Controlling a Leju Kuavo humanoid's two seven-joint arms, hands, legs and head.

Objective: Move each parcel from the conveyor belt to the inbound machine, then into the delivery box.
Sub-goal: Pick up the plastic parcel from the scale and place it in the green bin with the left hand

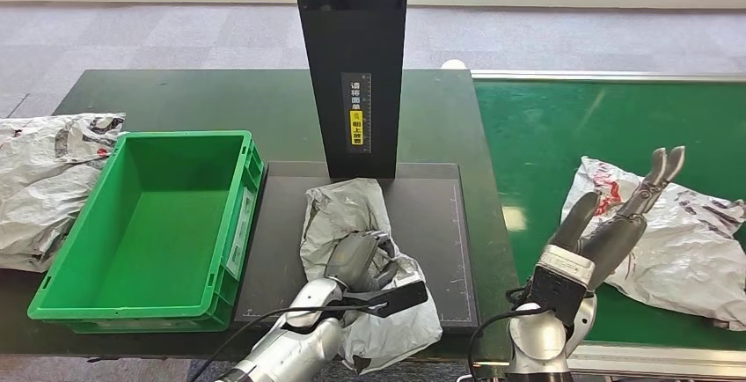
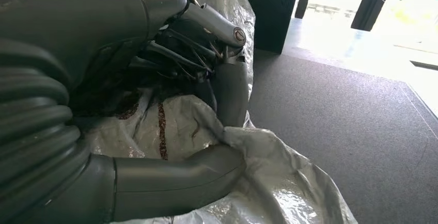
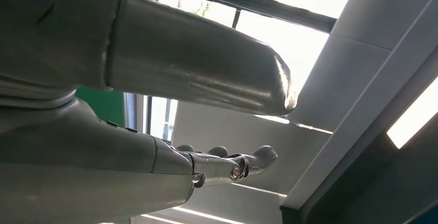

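Silver arms, black cables, grey ribbed-cuffed left hand (image 1: 356, 263).

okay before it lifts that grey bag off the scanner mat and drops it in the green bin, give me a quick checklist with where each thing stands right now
1. Left robot hand has the grey bag: ok, thumb and fingers pinch a fold of it.
2. Bag lies on the scanner mat: ok, though its near end hangs over the mat's front edge.
3. Green bin has room: ok, its inside looks bare.
4. Path from mat to bin: ok, the bin stands right beside the mat with nothing between.
5. Right robot hand out of the way: ok, raised over the belt, fingers apart, holding nothing.
6. Grip firm enough for the lift: cannot tell.
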